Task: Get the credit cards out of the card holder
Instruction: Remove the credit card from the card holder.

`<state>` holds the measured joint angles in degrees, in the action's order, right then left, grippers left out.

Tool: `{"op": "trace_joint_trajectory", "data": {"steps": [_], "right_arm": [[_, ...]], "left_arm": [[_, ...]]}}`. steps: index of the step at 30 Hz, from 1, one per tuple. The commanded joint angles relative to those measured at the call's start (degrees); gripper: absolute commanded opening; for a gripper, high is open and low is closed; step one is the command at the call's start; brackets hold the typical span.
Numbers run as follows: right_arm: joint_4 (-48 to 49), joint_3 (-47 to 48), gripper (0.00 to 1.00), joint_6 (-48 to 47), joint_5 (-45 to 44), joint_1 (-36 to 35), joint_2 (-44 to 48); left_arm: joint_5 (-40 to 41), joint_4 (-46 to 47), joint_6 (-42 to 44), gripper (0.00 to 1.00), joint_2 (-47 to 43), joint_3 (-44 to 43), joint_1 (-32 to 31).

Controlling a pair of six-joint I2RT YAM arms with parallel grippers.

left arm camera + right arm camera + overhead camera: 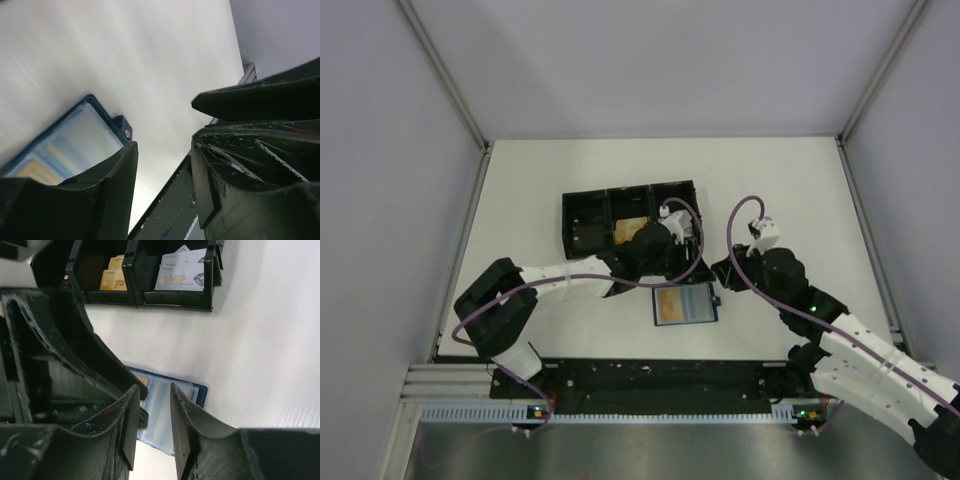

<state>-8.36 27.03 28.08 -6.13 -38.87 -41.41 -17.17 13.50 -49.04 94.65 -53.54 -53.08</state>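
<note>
The dark-blue card holder (685, 303) lies open on the white table, pale inside up, with an orange-tan credit card (670, 300) in its left half. My left gripper (685, 250) hovers by the holder's upper right corner, open and empty. In the left wrist view (164, 150) the holder (70, 142) and its snap tab (125, 132) show at lower left. My right gripper (720, 278) is at the holder's upper right corner, jaws a little apart and empty. In the right wrist view (154, 390) the holder (162, 407) lies just beyond the fingertips.
The black three-compartment tray (582, 205) stands behind the holder. It holds a gold card (112, 277) and a white VIP card (182, 271). Grey walls close in the table on three sides. The arm bases sit on a rail (650, 385) at the near edge.
</note>
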Motion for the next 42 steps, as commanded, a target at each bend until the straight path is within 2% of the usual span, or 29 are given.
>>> {"op": "trace_joint_trajectory", "data": {"steps": [1,7,10,14,21,28,35,42], "right_arm": [[0.9,3.6,0.32,-0.9,3.2,-0.2,-0.8],[5.1,3.3,0.33,2.9,12.0,-0.2,-9.7],[12.3,1.4,0.33,6.3,15.4,-0.2,-14.0],[20.4,-0.4,0.33,10.1,20.5,-0.2,-19.6],[26.9,-1.8,0.33,13.3,22.8,-0.2,-28.0],[29.0,-2.9,0.32,14.8,22.7,0.3,-34.3],[26.6,-2.4,0.32,15.5,21.7,0.8,-38.6],[25.9,-2.4,0.31,15.3,22.0,0.9,-40.0]], "left_arm": [[6.3,-5.4,3.0,0.51,-7.4,2.8,3.4],[9.5,-11.3,3.4,0.51,-11.9,10.5,5.9],[9.3,-11.7,3.4,0.49,-12.5,13.2,6.9],[8.5,-13.2,4.5,0.45,-11.0,13.5,7.0],[8.4,-16.7,5.2,0.35,-8.4,12.6,7.0],[7.9,-17.4,5.5,0.25,-6.3,13.0,6.8],[8.1,-17.8,5.1,0.17,-5.2,13.1,6.9],[8.5,-17.7,4.5,0.15,-5.4,13.6,6.8]]}}
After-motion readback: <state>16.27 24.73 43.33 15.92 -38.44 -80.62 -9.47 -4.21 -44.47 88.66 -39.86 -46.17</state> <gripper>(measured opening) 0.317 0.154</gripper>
